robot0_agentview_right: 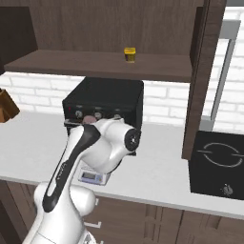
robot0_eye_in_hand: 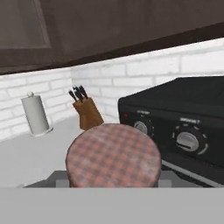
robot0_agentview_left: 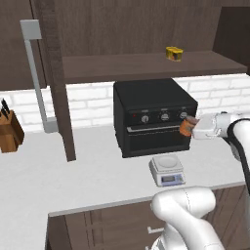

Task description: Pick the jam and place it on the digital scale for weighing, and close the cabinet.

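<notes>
Above digital scale [robot0_agentview_left: 167, 170]: tool [robot0_agentview_left: 191, 128] gripping jam [robot0_agentview_left: 186, 126].

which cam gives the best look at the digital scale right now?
Left base view: the digital scale sits unobstructed on the counter in front of the black oven, plate and front display both visible. In the right base view the arm covers most of it, leaving the display edge.

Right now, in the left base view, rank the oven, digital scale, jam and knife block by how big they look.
1. Black oven
2. Knife block, cut by the frame edge, and digital scale: too close to rank.
3. Jam, partly hidden in the pincer.
</notes>
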Available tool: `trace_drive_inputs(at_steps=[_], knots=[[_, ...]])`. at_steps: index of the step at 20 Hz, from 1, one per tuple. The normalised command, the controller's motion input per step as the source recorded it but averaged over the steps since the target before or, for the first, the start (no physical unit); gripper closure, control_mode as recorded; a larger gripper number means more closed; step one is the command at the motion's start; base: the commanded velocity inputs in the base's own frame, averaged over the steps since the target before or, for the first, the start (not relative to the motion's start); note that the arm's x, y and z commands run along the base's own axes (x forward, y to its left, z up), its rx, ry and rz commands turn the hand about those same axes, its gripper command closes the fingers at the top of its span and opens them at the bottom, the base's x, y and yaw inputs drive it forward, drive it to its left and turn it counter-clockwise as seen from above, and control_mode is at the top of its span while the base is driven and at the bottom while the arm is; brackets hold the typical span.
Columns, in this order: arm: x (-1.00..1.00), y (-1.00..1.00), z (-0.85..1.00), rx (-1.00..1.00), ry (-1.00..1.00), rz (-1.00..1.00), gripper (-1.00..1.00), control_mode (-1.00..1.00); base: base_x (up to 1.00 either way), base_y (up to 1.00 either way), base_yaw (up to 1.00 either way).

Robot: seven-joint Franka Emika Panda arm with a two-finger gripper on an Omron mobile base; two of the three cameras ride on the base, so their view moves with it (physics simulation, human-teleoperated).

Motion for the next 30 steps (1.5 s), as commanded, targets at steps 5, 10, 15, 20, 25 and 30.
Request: trace_drive_inputs(at_steps=[5, 10, 15, 20, 25, 30], knots=[[0.31, 0.3, -0.75, -0.24, 0.01, 0.16, 1.0, -1.0, 0.0, 0.0, 0.0], [0.37, 0.16, -0.66, -0.16, 0.05, 0.09, 1.0, -1.0, 0.0, 0.0, 0.0], [0.14, 0.0, -0.48, -0.1, 0.1, 0.1, 1.0, -1.0, 0.0, 0.0, 0.0], [0.0, 0.0, -0.47, -0.06, 0.05, 0.11, 1.0, -1.0, 0.0, 0.0, 0.0], [0.12, -0.08, -0.41, -0.02, 0.0, 0.03, 1.0, -1.0, 0.0, 0.0, 0.0], [0.14, -0.16, -0.47, 0.0, 0.0, 0.0, 1.0, -1.0, 0.0, 0.0, 0.0]])
